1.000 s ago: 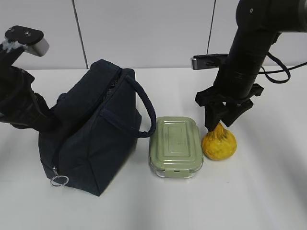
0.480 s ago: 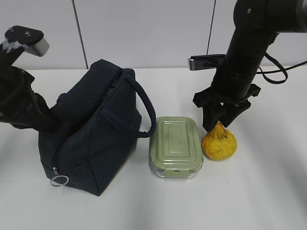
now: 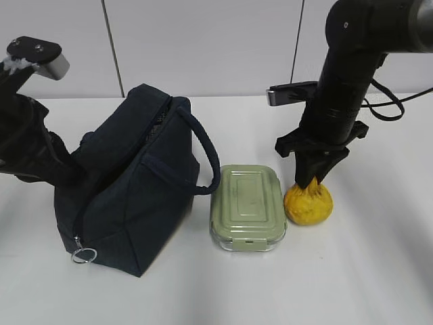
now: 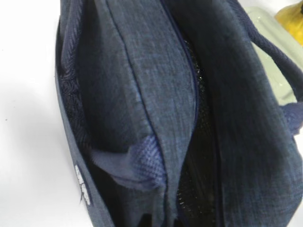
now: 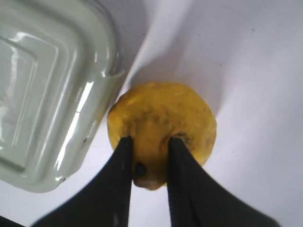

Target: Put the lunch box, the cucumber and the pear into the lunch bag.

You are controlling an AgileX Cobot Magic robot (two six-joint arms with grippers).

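A yellow-orange pear [image 3: 308, 204], blotched brown near its narrow top, sits upright on the white table [image 3: 365, 271] at the right of the scene, just to the right of the lunch box [image 3: 247, 207]. The right gripper [image 3: 310, 177] comes straight down on it, its two black fingers [image 5: 118, 170] clamped on either side of the pear's neck; the right wrist view shows both fingers pressed against the yellow skin, with the dark stem end between them. The lunch box, pale sage-green lid over a clear base, lies flat between the pear and the lunch bag [image 3: 128, 183]. The boxy navy bag stands at the left, tilted, one loop handle [image 3: 203, 152] arching toward the box and a metal ring pull [image 3: 83, 255] hanging at its near corner.

The left gripper shows at the bag's left edge in the exterior view but does not appear in the left wrist view, which is filled with dark fabric folds and a shadowed opening; it is closed, though what it grips cannot be made out. The bag's interior is too dark to read. The cucumber is not visible in any view.

Compared with a second ago, the right gripper's fingers, then spread around the pear's top, have drawn together onto the neck. The bag, lunch box and left arm [image 3: 27, 135] are unchanged.
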